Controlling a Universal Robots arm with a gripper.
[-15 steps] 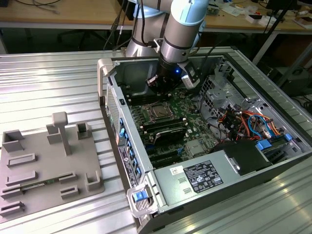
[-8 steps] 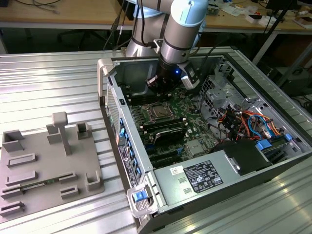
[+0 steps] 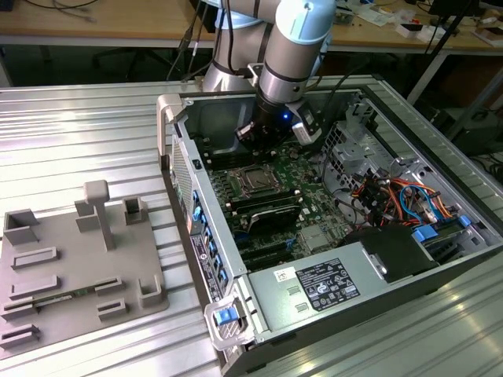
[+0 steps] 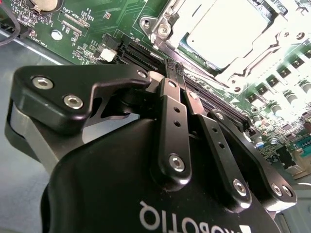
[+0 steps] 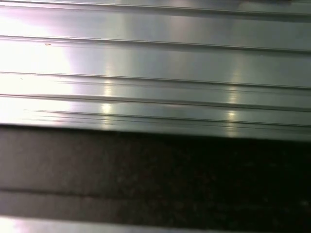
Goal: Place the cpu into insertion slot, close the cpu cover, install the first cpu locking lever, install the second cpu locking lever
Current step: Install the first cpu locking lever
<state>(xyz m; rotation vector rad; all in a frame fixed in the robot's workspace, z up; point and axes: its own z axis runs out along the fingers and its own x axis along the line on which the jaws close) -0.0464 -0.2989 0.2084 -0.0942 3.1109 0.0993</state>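
The bench (image 3: 78, 126) is ribbed silver aluminium, its grooves running across the exterior view. Behind the arm, long wooden desks (image 3: 94, 20) strewn with cables and small parts close off the room. On the bench stands an open grey metal computer case (image 3: 206, 236), and the black two-fingered pincer (image 3: 247, 133) reaches down inside it. Well off to the exterior view's left of the pincer lies a flat grey plastic fixture plate (image 3: 78, 267) with raised blocks and slots. Farther from the pincer inside the case sit a silver labelled power-supply box (image 3: 314, 287) and a bundle of orange and blue cables (image 3: 401, 196).

In the exterior view the square, silver-rimmed insertion slot (image 3: 255, 179) sits in the green circuit board (image 3: 302, 169), near the pincer's tips but apart from them.

The second wrist view comes close to the pincer (image 4: 175, 68): its black fingers (image 4: 171, 116) meet at the tips, pressed together with nothing between them. Just beyond the tips the small square cpu with a silvery-grey top (image 4: 228, 29) lies in its socket, glaring bright, with the thin silver cpu cover frame (image 4: 279, 41) around it. I cannot tell whether the frame is fully down.

The first wrist view shows ribbed silver metal (image 5: 155, 63) beside a dark band (image 5: 155, 170).
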